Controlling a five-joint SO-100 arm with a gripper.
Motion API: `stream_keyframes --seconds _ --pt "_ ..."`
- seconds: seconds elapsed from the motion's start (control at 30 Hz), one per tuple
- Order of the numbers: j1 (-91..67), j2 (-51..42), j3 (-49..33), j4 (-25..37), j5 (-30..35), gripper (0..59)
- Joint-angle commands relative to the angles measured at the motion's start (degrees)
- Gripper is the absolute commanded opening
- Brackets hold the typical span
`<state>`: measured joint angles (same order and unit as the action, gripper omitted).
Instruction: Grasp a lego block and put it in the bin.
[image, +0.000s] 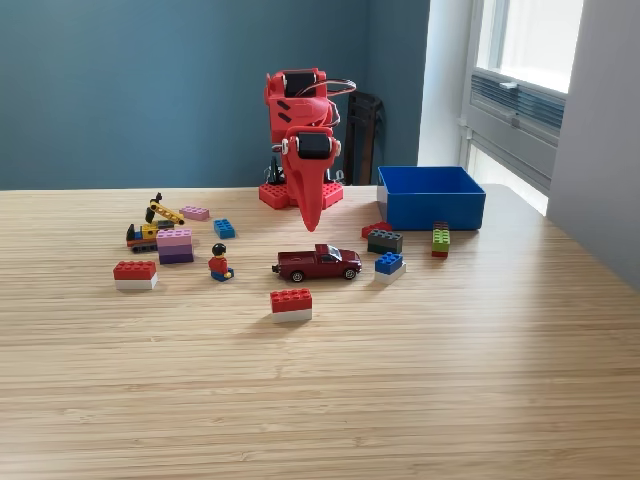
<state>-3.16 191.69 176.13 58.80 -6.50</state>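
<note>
- Red gripper (311, 222) pointing down above the wooden table (450, 380), jaws clenched, grasping nothing.
- Red-and-white lego block (291, 304) lying well below the tip, nearer the camera.
- Blue bin (431, 197) off to the exterior view's right.
- Teal wall (130, 90) behind; window (525, 60) at right.

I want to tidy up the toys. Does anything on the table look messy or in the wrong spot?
Nothing looks broken or spilled. The bricks are just scattered loose on the table, none visibly inside the blue bin. A dark red toy truck and a little figure sit among them. The red gripper hangs pointing down, holding nothing.
</note>
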Motion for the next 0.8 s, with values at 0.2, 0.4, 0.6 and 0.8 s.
stream_keyframes --seconds 0.2,0.4,0.6,0.8 --pt "-0.9 -0.4 -4.5 -2.6 3.1 1.5" --pt "-1.6 -0.9 -10.4 -2.5 4.7 6.2" --pt "-1.8 -12.9 -17.7 -2.5 6.9 8.2" --pt "-1.7 -31.7 -27.3 -1.8 10.1 10.5"
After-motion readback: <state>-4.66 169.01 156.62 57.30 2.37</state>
